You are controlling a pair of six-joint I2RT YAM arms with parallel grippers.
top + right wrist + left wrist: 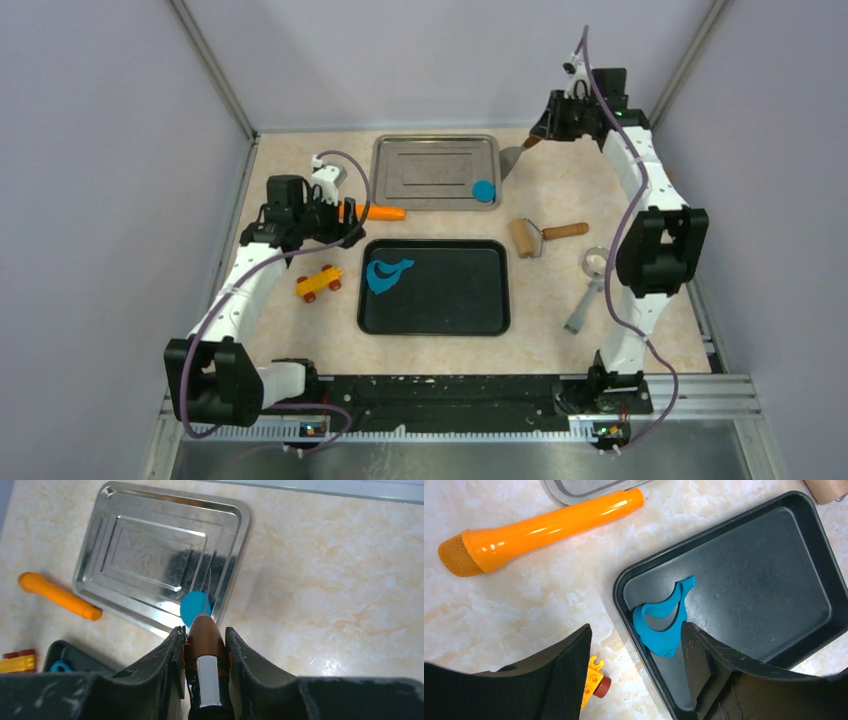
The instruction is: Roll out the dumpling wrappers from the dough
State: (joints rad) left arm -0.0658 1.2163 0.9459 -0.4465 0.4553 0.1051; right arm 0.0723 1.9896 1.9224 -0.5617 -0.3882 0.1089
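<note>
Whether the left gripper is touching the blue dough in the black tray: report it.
Apart. Top external view: the left gripper hangs open beside the orange toy microphone, outside the black tray; the tray's rim lies between it and the dough.

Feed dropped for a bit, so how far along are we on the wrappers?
Done: one dumpling wrapper lies in the near-right corner of the silver tray. In hand: the right gripper is shut on a brown-handled spatula beside that tray. Still to do: the dough, with a cut-out bite, sits in the black tray near the open left gripper; the rolling pin lies untouched.
</note>
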